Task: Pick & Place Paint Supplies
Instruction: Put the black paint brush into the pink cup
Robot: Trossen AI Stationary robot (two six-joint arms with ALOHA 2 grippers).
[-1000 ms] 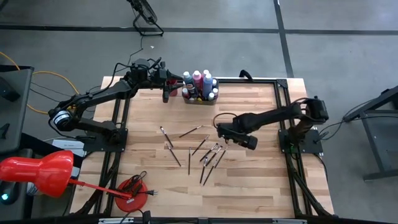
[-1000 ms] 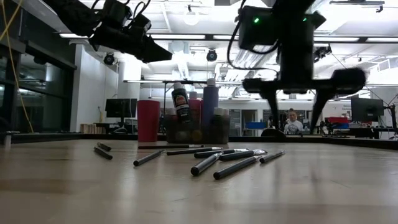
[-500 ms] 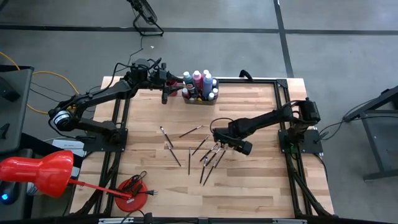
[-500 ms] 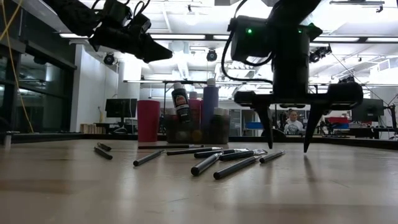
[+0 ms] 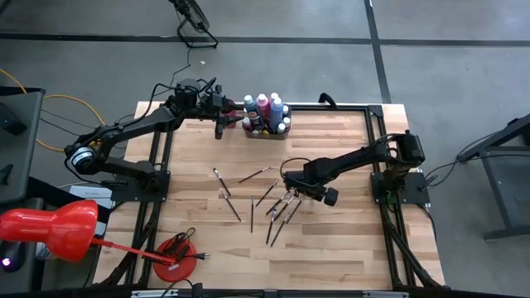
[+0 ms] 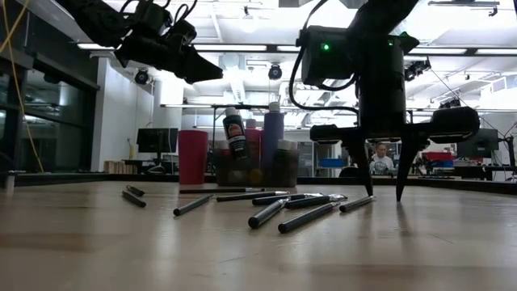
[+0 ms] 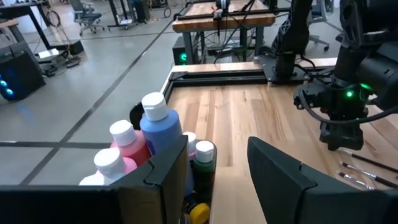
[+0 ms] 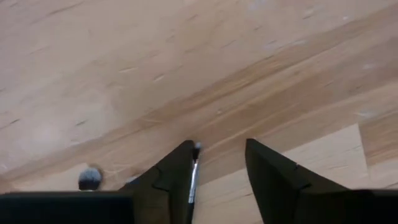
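Several paint bottles [image 5: 265,110] stand upright in a dark tray [image 5: 263,134] at the table's far side; the left wrist view shows them [image 7: 155,127] too. Several thin paintbrushes [image 5: 277,207] lie flat and scattered mid-table [image 6: 279,208]. My right gripper [image 5: 287,185] is open and points straight down over the brush cluster, its tips just above the wood [image 6: 384,196]. One brush's tip [image 8: 194,168] lies between the fingers, close beside one of them; I cannot tell whether it touches. My left gripper [image 5: 220,126] is open and hovers high, just left of the tray [image 7: 217,180].
A pink cup [image 6: 192,156] stands beside the tray. A red lamp's base stands near the table's near-left corner, with the lamp's head off the left edge. Black frame rails [image 5: 374,124] border the table. A person [image 6: 380,159] sits far behind.
My right gripper has come down toward the table and shifted slightly toward its left and near edges, onto the brush cluster. The gap between its fingertips has narrowed. The brushes have stayed where they lay.
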